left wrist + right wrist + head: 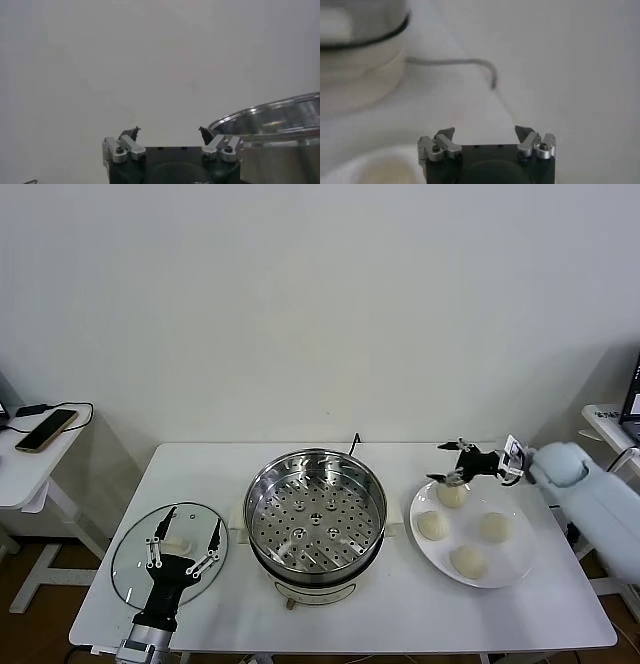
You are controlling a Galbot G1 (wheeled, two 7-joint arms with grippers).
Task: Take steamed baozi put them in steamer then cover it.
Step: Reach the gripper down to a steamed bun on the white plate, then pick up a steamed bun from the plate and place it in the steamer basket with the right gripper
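Four baozi only in head view, right claw spread above one.

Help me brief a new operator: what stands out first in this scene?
The empty steamer shines at the table's centre. On its right a white plate holds four baozi, the right gripper open above the farthest one. On its left the open left gripper hovers over the glass lid.

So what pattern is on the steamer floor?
Rows of small round holes across the shiny steel tray of the steamer; the head view shows it best.
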